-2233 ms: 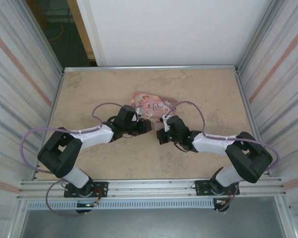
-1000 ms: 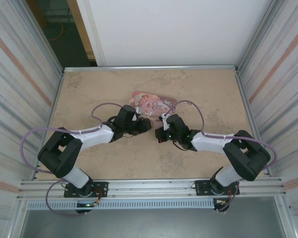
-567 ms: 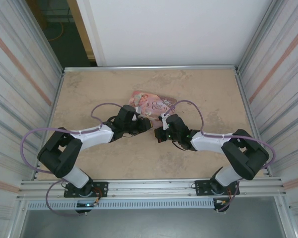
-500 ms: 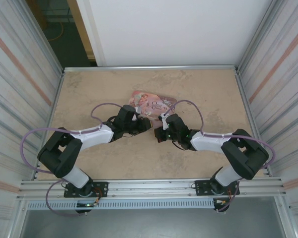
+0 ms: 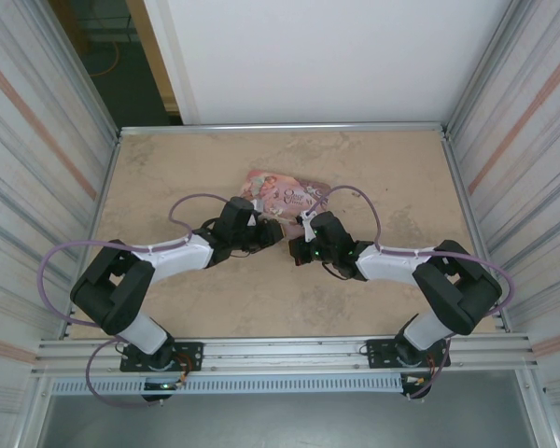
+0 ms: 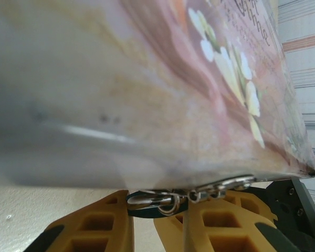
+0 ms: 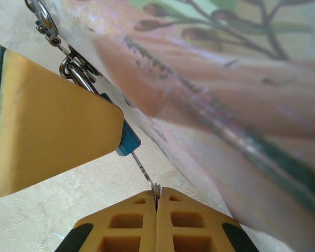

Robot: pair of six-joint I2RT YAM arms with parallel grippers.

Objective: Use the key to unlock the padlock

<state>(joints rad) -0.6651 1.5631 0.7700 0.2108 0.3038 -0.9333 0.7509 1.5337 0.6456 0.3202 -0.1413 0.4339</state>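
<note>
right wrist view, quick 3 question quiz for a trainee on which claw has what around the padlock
1. True or false: the right claw stands open, holding nothing.
2. The far tip of the thin pale metal key meets: A) the small blue-teal padlock; B) a screw; C) nothing at all.
3. Fill in: the padlock is gripped by the ___ claw.
Key: 1 false, it is shut on the key; 2 A; 3 the left claw.
</note>
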